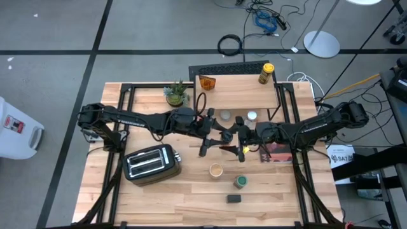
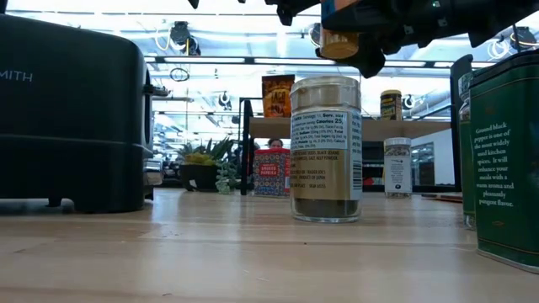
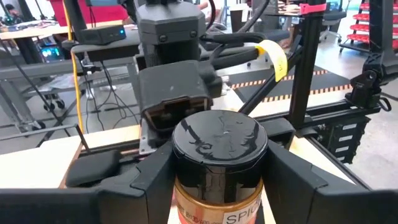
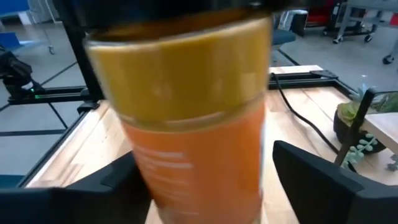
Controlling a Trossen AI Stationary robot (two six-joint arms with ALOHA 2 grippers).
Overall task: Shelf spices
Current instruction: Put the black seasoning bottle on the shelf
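Landmark: you can place everything off the shelf (image 1: 245, 92), the small wood-topped rack at the far middle of the table (image 1: 159, 197).
Done so far: two spices stand on the shelf top, an orange-brown pack (image 1: 207, 82) at one end and a yellow-lidded jar (image 1: 266, 73) at the other.
In hand: your left gripper (image 3: 217, 180), just in front of the shelf, clamps a black-capped orange jar (image 3: 219, 165) between its fingers.
Right gripper: the right gripper (image 1: 245, 135) meets it there, its fingers spread wide on either side of that same jar, not gripping it as far as you can see.
Stage: this looks like a handover in mid-air.
Left to do: a white-capped jar (image 1: 252, 116) and another small one (image 1: 226, 116) just before the shelf; a tan-lidded jar (image 1: 216, 170), a green-lidded jar (image 1: 240, 182) and a black tin (image 1: 234, 198) well in front of it.
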